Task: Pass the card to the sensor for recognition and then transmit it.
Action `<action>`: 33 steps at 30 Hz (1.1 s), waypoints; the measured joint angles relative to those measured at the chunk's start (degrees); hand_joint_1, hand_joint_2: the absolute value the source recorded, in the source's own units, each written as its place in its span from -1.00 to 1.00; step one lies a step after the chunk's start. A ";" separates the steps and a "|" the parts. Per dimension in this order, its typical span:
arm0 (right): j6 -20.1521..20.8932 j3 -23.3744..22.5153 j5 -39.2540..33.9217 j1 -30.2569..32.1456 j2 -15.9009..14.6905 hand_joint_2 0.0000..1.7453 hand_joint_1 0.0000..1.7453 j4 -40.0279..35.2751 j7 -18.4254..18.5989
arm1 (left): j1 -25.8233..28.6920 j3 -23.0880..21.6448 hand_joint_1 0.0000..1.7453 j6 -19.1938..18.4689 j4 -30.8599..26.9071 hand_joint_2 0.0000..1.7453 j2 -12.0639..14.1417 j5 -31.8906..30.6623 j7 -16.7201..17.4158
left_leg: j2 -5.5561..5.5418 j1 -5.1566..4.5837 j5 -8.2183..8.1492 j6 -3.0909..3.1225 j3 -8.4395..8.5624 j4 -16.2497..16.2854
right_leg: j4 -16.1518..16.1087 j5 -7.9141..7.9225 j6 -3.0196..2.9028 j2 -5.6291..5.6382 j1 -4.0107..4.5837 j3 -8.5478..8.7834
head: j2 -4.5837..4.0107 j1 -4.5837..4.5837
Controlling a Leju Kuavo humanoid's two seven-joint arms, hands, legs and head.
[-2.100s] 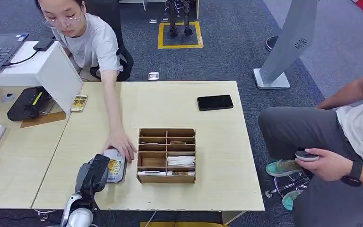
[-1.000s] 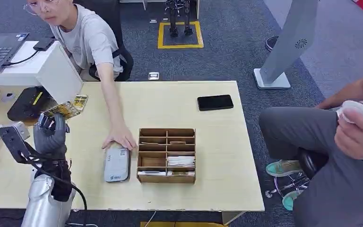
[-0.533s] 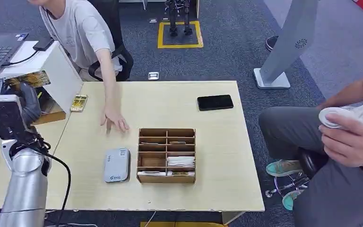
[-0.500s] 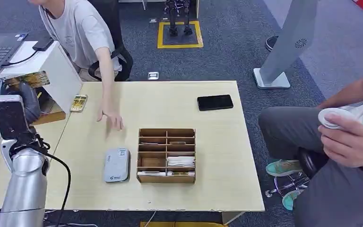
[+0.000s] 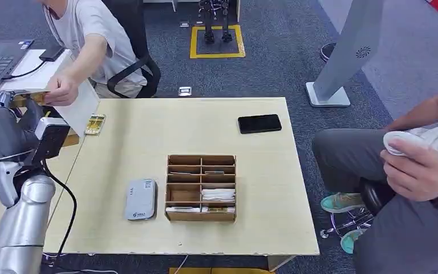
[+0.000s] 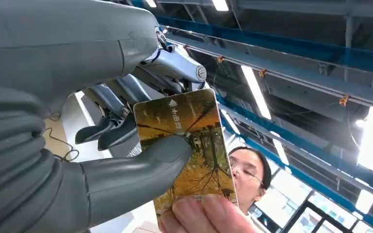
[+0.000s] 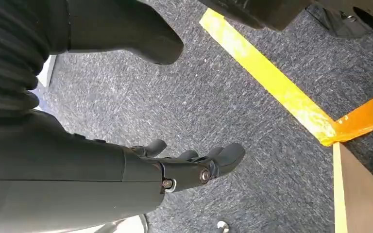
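My left hand is raised at the far left, beside the white box. It holds a yellow picture card, with the thumb pressing it against the darker fingers. In the head view the card shows as a thin yellow strip above the hand. A person's hand grips the card's free end, and their fingertips pinch it in the left wrist view. The grey card sensor lies flat on the table, left of the wooden organiser. My right hand hangs over the carpet with its fingers apart, holding nothing.
A wooden organiser with paper slips stands mid-table. A black phone lies at the back right, and a second card near the white box. A seated person at the right holds a small white device.
My left hand lifted the card from the sensor and carried it up to the far left. The person's hand left the table and has taken hold of the card's end.
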 joint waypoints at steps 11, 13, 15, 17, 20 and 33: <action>-0.09 0.15 -0.09 0.05 -0.07 1.00 -1.00 0.02 -0.33 | -0.12 -0.07 -1.00 -0.76 2.93 1.00 -0.20 2.90 -1.14 | 0.04 0.00 0.00 0.00 0.00 0.00 | 0.00 0.00 0.00 0.04 0.00 -0.05 | 0.00 0.00; -0.17 0.17 -0.07 0.09 -0.13 1.00 -1.00 0.02 -0.11 | -0.13 -0.07 -1.00 -2.44 2.93 1.00 -0.57 7.55 -1.46 | 0.03 0.00 0.00 0.00 0.00 0.00 | 0.00 0.00 0.00 0.04 0.00 -0.05 | 0.00 0.00; -0.30 0.20 -0.07 0.14 -0.20 1.00 -1.00 0.02 0.35 | -0.17 -0.07 -1.00 -3.06 2.93 1.00 -0.94 9.92 -1.46 | 0.03 0.00 0.00 0.00 -0.01 0.00 | 0.00 0.00 0.00 0.03 0.00 -0.05 | 0.00 0.00; -0.33 0.20 -0.09 0.15 -0.26 1.00 -1.00 0.02 0.37 | -0.34 -0.07 -1.00 -3.06 2.93 1.00 -1.20 10.53 -1.34 | 0.03 0.00 0.00 0.00 -0.02 0.00 | 0.00 0.00 0.00 0.03 0.00 -0.05 | 0.00 0.00; -0.35 0.20 -0.09 0.15 -0.28 1.00 -1.00 0.02 0.39 | -0.63 -0.07 -1.00 -3.06 2.93 1.00 -1.57 10.89 -1.20 | 0.03 0.00 0.00 0.00 -0.01 0.00 | 0.00 0.00 0.00 0.03 0.00 -0.05 | 0.00 0.00; -0.83 0.20 -0.39 0.75 -0.39 1.00 -1.00 0.02 0.37 | 1.46 0.07 -1.00 -11.74 0.55 1.00 -1.60 23.66 -4.16 | 0.02 0.00 -0.01 0.00 -0.05 0.00 | 0.00 0.00 -0.01 0.02 0.00 -0.03 | 0.00 0.02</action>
